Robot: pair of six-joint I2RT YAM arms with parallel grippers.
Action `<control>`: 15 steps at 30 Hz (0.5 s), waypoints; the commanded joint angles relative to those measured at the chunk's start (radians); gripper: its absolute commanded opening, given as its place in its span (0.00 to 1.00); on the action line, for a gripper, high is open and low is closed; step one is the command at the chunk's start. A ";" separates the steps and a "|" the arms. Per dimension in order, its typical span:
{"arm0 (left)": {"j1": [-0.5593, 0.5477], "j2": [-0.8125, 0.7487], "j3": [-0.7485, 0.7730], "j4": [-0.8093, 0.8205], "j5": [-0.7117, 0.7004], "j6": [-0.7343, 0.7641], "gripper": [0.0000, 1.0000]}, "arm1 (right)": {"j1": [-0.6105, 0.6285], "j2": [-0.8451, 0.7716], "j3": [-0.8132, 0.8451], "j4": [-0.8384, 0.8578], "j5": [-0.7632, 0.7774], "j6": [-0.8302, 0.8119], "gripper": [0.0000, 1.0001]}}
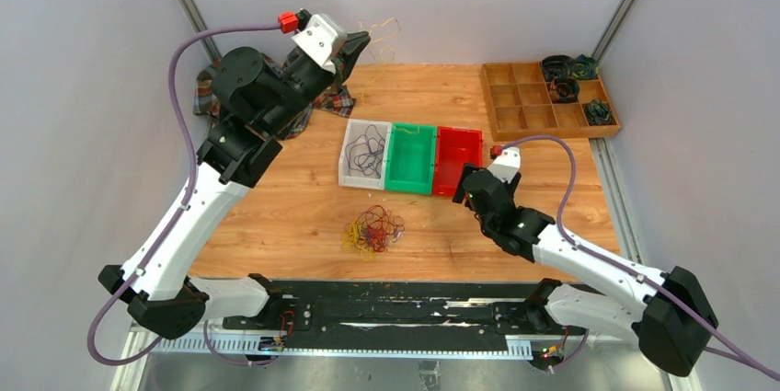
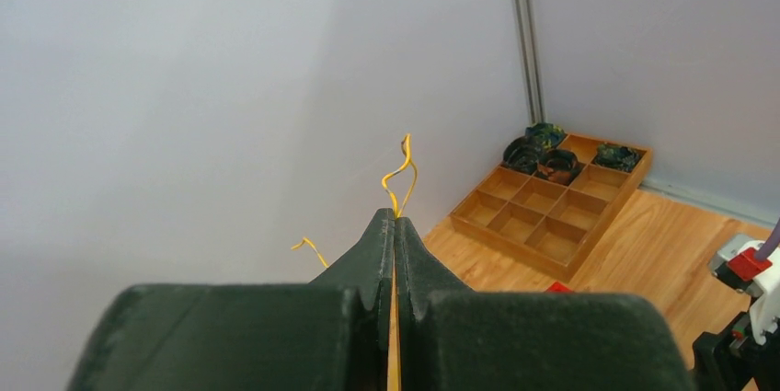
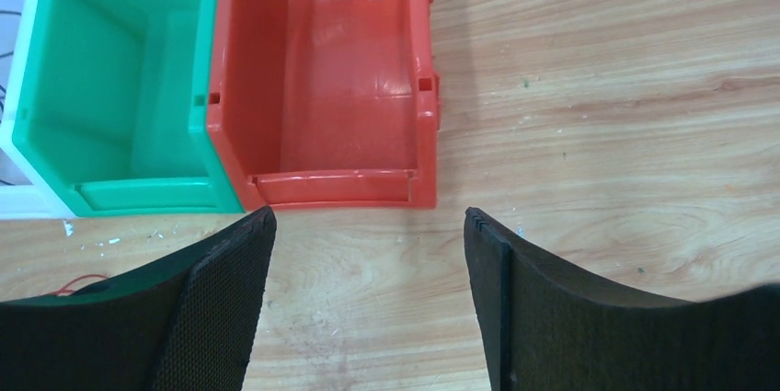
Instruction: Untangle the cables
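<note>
A tangle of yellow and dark red cables (image 1: 372,230) lies on the wooden table in front of the bins. Loose purple cables (image 1: 366,152) rest in the white bin. My left gripper (image 1: 359,41) is raised high by the back wall, shut on a yellow cable (image 2: 402,170) whose kinked ends stick out past the gripper (image 2: 395,218). My right gripper (image 3: 368,221) is open and low over bare wood just in front of the red bin (image 3: 340,87), with nothing between its fingers. A bit of red wire (image 3: 74,282) shows at its left.
White, green (image 1: 411,159) and red (image 1: 458,159) bins stand side by side mid-table. A wooden compartment tray (image 1: 529,97) with dark coiled cords sits at the back right. A plaid cloth (image 1: 207,92) lies at the back left under the left arm.
</note>
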 commanded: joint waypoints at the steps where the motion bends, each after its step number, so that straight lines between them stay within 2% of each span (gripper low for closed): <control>1: -0.012 0.008 0.002 0.022 0.026 -0.013 0.00 | -0.039 -0.065 -0.031 -0.015 0.057 0.005 0.75; 9: -0.025 0.091 0.074 -0.030 0.181 -0.065 0.00 | -0.109 -0.164 -0.081 -0.020 0.058 -0.004 0.75; 15: -0.076 0.159 0.087 -0.043 0.195 -0.025 0.00 | -0.145 -0.233 -0.088 -0.082 0.076 0.018 0.75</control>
